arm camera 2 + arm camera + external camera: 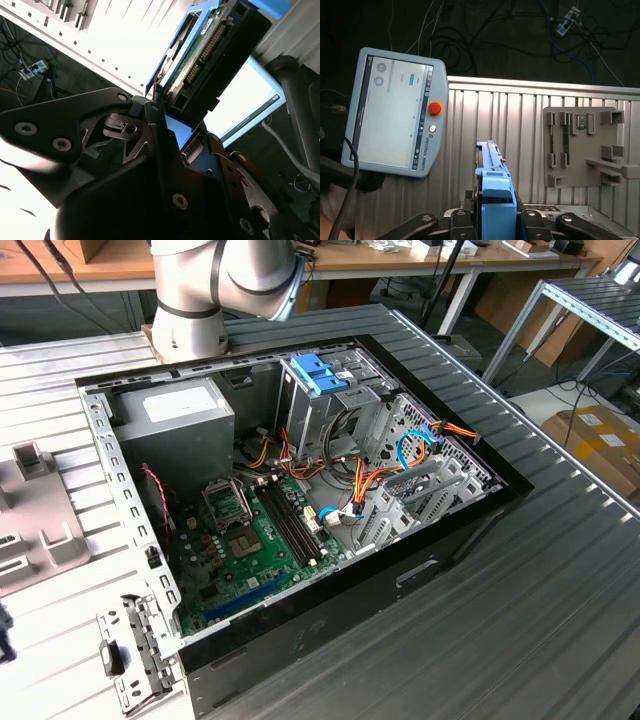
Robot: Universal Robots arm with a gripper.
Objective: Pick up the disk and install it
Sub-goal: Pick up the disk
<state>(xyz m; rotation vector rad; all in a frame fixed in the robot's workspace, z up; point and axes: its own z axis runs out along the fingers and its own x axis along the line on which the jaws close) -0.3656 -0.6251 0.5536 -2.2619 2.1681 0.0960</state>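
The arm [220, 285] stood at the far end of the open computer case [350, 590], and in both wrist views the pincer [495, 222] [172, 120] was clamped on the disk [491, 165] [215, 60], pinching it from both sides. The disk was held on edge, up in the air and touching nothing else. In the first wrist view its blue tab [496, 197] faced the camera, with the slatted counter [515, 120] behind it. A teach pendant [395, 110] hung off the counter's edge on one side, and a grey fixture plate [582, 150] lay on the other side, both well apart from the disk. In the second wrist view the disk's green circuit board [200, 50] and its connector row were turned towards the lens. In the exterior view the case lay with its side off, so the whole inside was open from above. The power-supply box [175, 415] filled one far corner, and the motherboard [250, 540] lay flat on the bottom. A light-blue latch piece [318, 373] sat on top of the metal drive cage at the far wall. Orange cables [375, 480] looped loosely among the brackets near the edge on the exterior view's right. Beyond that edge the counter [540, 570] ran on bare.
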